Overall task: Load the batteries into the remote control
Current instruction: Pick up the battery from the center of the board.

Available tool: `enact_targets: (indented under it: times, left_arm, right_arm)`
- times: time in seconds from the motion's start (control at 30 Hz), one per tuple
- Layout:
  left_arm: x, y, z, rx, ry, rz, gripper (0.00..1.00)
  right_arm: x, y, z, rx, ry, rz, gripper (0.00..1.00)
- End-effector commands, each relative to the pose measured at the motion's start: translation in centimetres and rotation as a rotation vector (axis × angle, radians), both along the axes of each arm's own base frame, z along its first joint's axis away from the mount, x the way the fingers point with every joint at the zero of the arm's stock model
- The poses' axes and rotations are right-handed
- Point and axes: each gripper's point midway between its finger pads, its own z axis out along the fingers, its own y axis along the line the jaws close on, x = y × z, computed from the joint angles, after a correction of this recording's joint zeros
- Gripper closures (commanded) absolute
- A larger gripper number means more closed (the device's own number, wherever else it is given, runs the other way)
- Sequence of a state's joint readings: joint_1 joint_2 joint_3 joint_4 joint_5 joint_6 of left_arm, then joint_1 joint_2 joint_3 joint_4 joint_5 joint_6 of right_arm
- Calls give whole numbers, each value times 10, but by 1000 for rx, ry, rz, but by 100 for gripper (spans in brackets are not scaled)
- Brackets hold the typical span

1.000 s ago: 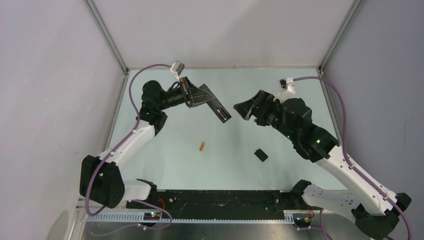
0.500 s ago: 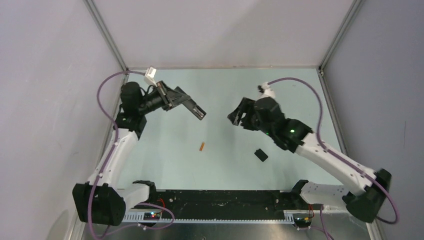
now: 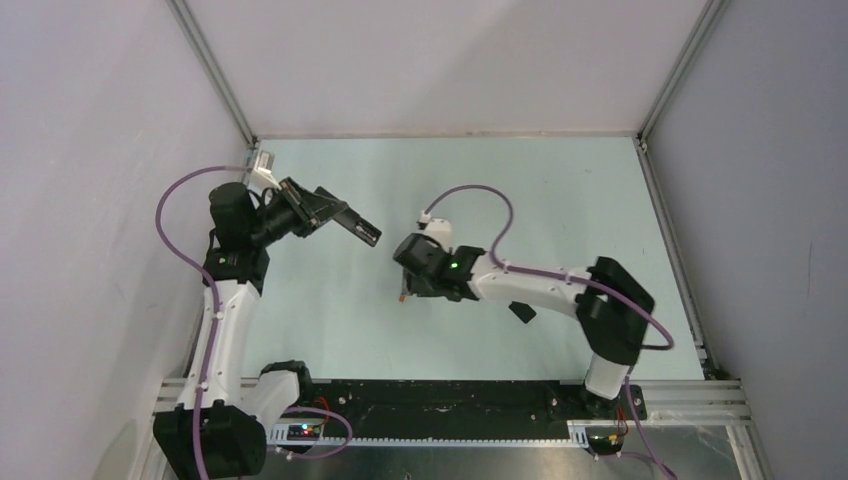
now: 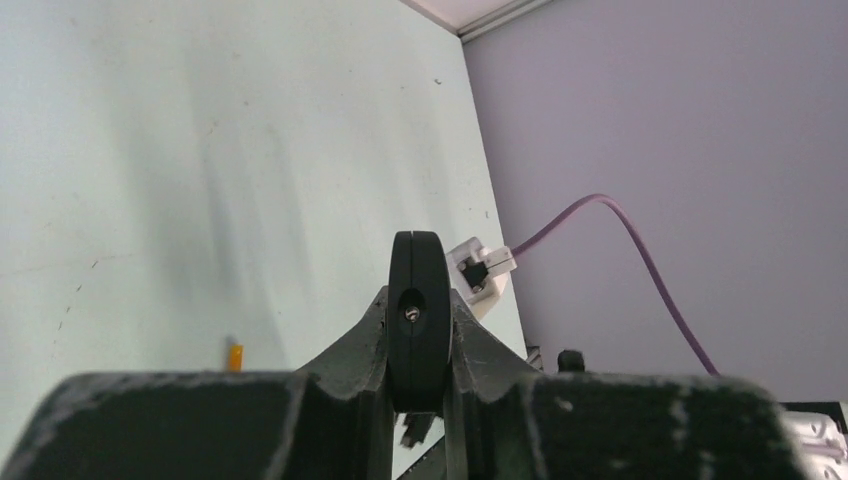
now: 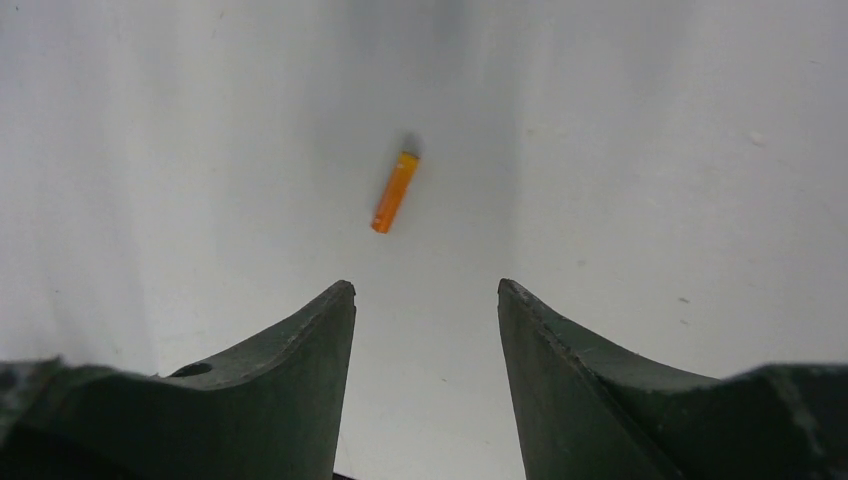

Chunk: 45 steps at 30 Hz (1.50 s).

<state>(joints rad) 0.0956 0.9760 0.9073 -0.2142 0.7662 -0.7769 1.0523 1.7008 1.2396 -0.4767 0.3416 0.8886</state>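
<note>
Right gripper (image 5: 425,292), jaws apart and empty, is the nearer. Orange battery (image 5: 395,192) lies just beyond its tips, long axis crossing the closing line. Left gripper (image 4: 418,335) is clamped on the remote (image 4: 417,268).

We see a small black cover (image 3: 521,311) lying on the pale green table (image 3: 560,190), toward its near right. Grey walls (image 3: 440,60) enclose it, with metal posts (image 3: 215,80) at the far corners.

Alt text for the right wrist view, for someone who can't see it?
A small orange battery lies on the pale table ahead of the right gripper, whose two dark fingers stand apart with nothing between them. The battery is untouched.
</note>
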Motion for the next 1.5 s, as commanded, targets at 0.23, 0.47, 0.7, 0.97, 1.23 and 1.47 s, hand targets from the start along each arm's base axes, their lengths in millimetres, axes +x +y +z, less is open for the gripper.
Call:
enact_targets:
  times: [0.23, 0.47, 0.7, 0.97, 1.23, 1.47]
  left_arm:
    - [2, 33, -25, 115, 30, 141, 100]
    - [6, 59, -40, 251, 41, 255, 100]
    - [8, 61, -47, 283, 59, 242, 100]
    - [11, 62, -55, 301, 78, 224, 100]
    - [11, 71, -65, 346, 105, 254, 100]
    - [6, 71, -72, 350, 122, 245, 100]
  right_arm:
    - [1, 56, -35, -120, 34, -3, 40]
    - [8, 47, -57, -171, 60, -53, 44]
    - [27, 44, -69, -201, 56, -66, 48]
    - [28, 46, -81, -254, 63, -40, 52]
    - [18, 43, -72, -316, 28, -8, 60]
    - [12, 38, -80, -337, 57, -9, 81]
